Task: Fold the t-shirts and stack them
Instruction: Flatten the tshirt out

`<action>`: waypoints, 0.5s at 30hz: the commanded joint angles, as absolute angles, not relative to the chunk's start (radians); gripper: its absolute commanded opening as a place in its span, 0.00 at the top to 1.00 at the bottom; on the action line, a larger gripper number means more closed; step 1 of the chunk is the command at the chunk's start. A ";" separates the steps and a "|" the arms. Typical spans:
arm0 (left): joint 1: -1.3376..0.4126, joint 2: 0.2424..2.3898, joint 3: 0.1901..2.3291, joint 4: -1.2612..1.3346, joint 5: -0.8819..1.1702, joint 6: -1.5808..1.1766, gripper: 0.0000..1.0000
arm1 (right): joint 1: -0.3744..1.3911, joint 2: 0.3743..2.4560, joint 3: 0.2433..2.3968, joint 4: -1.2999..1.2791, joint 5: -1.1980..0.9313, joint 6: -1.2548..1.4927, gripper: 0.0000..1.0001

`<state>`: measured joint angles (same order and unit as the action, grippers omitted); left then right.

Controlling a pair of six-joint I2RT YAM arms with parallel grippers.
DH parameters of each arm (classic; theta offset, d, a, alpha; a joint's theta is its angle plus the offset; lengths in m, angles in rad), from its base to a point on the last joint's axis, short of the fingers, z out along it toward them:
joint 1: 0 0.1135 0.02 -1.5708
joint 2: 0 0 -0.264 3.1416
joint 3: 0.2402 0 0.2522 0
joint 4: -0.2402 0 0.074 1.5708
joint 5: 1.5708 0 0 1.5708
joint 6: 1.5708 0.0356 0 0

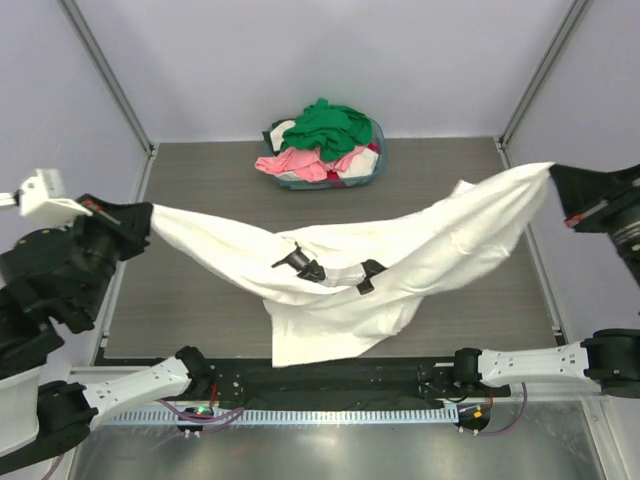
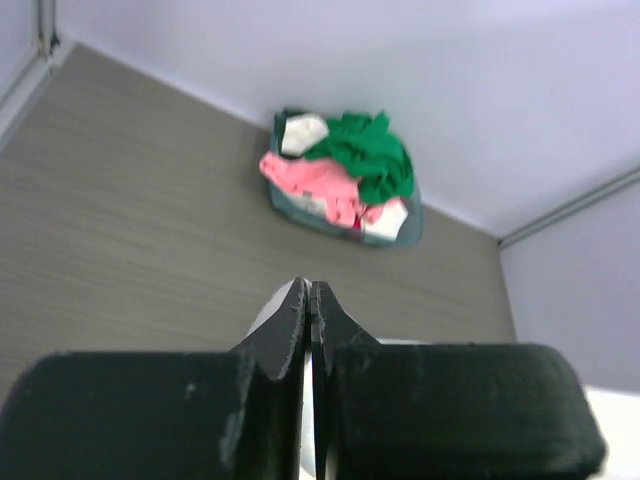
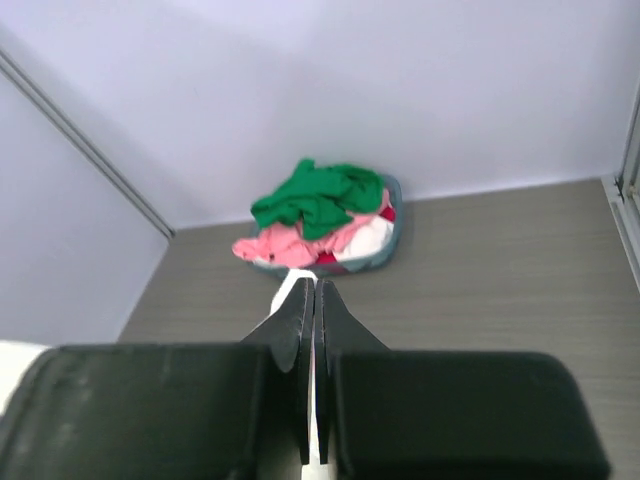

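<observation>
The white t-shirt (image 1: 360, 270) hangs stretched on the near side of the basket (image 1: 379, 165), long axis crosswise. The left gripper (image 1: 148, 218) clamps the end to the basket's left, the right gripper (image 1: 552, 178) the higher end to its right. The middle sags toward the worktop (image 1: 200, 180).

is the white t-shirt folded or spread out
Spread, not folded: the large white cotton t-shirt hangs stretched between the left gripper and right gripper, sagging in the middle.

We look down from overhead on the bench (image 1: 200, 180), both wrist views slant across it, all sharing the basket (image 1: 378, 160).
</observation>
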<state>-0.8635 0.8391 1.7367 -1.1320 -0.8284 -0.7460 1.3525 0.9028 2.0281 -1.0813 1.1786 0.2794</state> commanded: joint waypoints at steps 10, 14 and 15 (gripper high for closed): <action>-0.861 0.761 1.751 -1.114 -0.945 -0.651 1.00 | 1.351 0.873 2.018 -0.822 1.262 0.073 0.99; -0.859 0.695 1.510 -1.190 -0.864 -0.882 1.00 | 1.356 0.741 1.713 -1.014 1.393 0.416 0.99; -0.859 0.683 1.382 -1.198 -0.783 -0.940 1.00 | 1.361 0.718 1.656 -1.081 1.407 0.653 0.99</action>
<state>-0.8623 0.7006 1.5497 -1.1358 -0.8860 -0.7494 1.3525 0.7757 1.7870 -0.8928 1.2964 0.2638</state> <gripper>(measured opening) 0.006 0.026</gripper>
